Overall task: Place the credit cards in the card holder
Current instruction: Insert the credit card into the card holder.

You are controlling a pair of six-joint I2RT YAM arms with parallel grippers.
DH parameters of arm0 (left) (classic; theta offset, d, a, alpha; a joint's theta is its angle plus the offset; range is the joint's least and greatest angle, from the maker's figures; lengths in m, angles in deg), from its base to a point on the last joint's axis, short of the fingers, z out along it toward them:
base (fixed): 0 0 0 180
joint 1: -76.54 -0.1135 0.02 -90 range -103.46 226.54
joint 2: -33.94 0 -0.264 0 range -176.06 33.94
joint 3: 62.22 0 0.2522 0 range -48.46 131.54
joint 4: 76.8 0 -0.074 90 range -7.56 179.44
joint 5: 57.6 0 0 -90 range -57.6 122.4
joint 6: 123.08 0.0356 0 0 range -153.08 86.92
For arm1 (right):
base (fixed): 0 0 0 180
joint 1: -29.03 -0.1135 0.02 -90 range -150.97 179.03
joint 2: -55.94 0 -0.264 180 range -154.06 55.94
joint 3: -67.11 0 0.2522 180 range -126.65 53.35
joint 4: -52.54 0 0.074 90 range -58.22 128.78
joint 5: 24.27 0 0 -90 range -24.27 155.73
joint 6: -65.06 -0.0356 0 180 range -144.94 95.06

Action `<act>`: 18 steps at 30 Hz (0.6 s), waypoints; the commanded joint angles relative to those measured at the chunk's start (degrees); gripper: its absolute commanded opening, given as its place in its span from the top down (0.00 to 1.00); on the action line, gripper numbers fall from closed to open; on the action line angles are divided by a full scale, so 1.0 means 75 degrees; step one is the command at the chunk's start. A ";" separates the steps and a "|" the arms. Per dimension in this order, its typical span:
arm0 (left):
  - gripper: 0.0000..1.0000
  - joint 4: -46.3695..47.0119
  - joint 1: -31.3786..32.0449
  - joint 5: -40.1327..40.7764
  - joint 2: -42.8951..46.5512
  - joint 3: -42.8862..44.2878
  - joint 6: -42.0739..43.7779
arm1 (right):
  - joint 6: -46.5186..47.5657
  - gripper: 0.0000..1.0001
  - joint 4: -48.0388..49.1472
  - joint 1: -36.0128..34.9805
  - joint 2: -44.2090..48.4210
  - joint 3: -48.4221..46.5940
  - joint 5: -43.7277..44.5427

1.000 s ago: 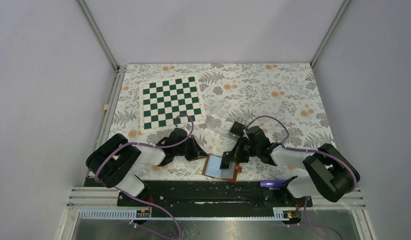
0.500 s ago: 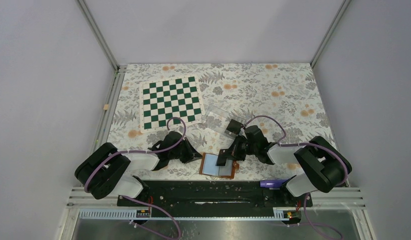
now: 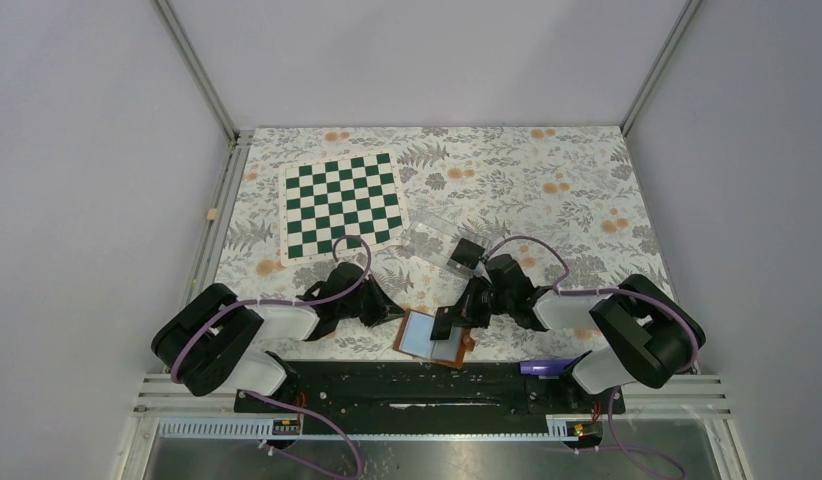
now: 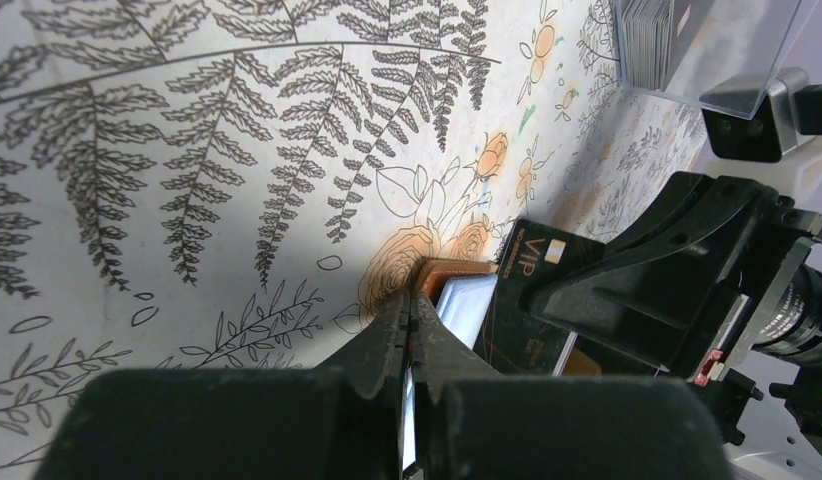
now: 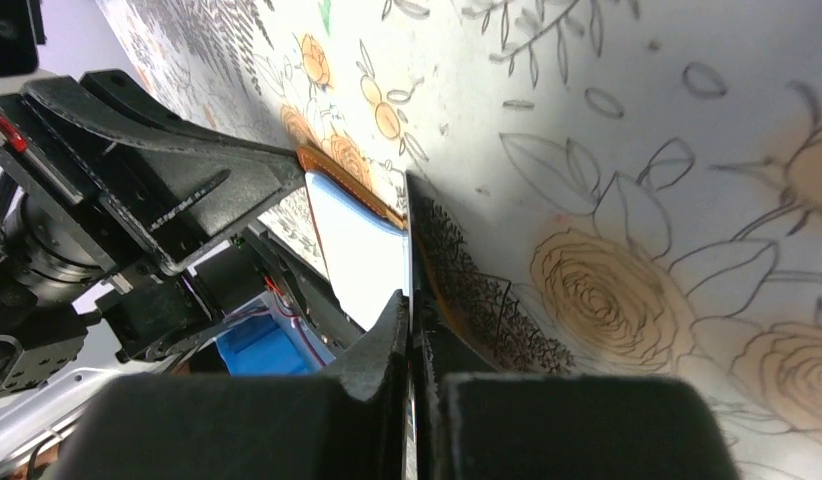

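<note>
Card holder [image 3: 419, 340]: lies open on the floral tablecloth [image 3: 547, 190], close to the near edge and between the two arms, with the pale blue sleeves facing up.

Left gripper [image 4: 409, 300]: clenched tight on the left brown edge of the card holder, fingertips down at the cloth.

Right gripper [image 5: 409, 300]: pinched firmly on one black credit card [image 4: 517, 270], held by its edge.

Credit card: stands tilted over the right part of the open holder, lower edge at a blue sleeve. Shows gold "VIP" letters and a small gold mark. Not possible to tell whether the edge is inside a sleeve.

Clear plastic box [image 3: 432, 243]: rests farther back, just beyond the right gripper, with a stack of cards [image 4: 652, 40] lying flat inside.

Green-and-white chessboard mat [image 3: 342, 203]: flat at the back left, well apart from both grippers.
</note>
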 commanded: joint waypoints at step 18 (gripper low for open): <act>0.62 -0.3705 -0.0001 -0.0360 0.0615 0.0888 0.2537 | 0.0204 1.00 -0.1379 -0.0407 -0.0028 -0.0425 0.0165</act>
